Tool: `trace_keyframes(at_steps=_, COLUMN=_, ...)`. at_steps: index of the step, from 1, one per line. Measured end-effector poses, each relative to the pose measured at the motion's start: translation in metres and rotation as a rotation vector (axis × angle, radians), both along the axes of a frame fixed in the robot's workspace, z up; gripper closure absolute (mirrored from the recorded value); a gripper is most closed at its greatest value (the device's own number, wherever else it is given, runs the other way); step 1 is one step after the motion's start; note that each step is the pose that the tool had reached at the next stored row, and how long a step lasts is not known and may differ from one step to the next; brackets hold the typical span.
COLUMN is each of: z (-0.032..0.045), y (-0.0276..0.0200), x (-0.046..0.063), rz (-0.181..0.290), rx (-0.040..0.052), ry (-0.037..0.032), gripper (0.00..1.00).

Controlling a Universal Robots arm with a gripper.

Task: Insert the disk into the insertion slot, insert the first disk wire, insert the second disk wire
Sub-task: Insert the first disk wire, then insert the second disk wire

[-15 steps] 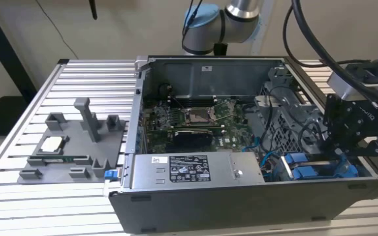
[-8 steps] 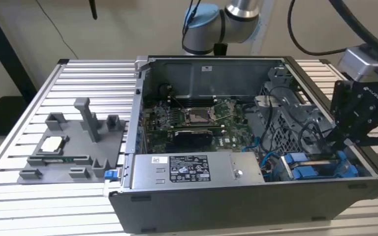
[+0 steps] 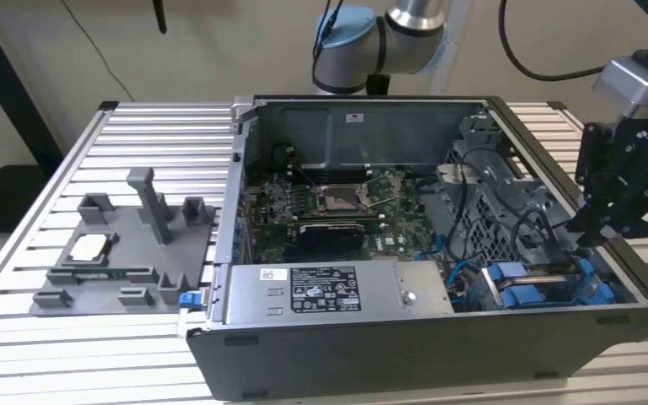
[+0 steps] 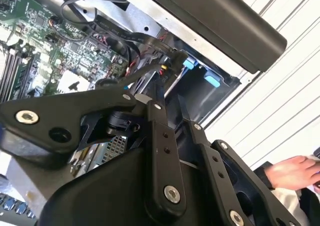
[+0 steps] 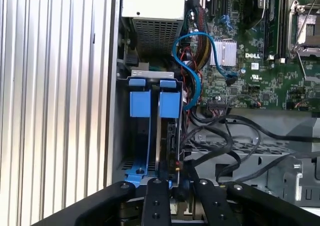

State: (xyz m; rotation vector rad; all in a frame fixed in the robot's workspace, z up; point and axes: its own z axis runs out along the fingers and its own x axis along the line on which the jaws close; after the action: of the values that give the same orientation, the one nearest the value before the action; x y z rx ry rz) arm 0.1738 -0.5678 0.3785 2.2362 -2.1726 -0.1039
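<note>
- Slatted bench (image 3: pixel 155 143) carries a grey fixture (image 3: pixel 121 253) by its left edge, the computer case (image 3: pixel 414 354) mid-bench.
- I see the disk (image 3: pixel 526 288) in the insertion slot (image 5: pixel 152 75), at the case's near corner on the exterior view's right. I judge it stiff, heavy and fragile, best gripped by its blue frame.
- First wrist view shows it edge-on; the exterior view shows the gripper (image 3: pixel 587 240) above, nearly closed, load unclear.
</note>
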Motion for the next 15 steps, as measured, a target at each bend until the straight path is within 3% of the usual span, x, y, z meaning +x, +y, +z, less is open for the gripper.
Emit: trace_keyframes(at_steps=15, z=0.0029, y=0.0, x=0.0053, rz=0.0, rx=0.0, ry=0.0006, gripper=0.73)
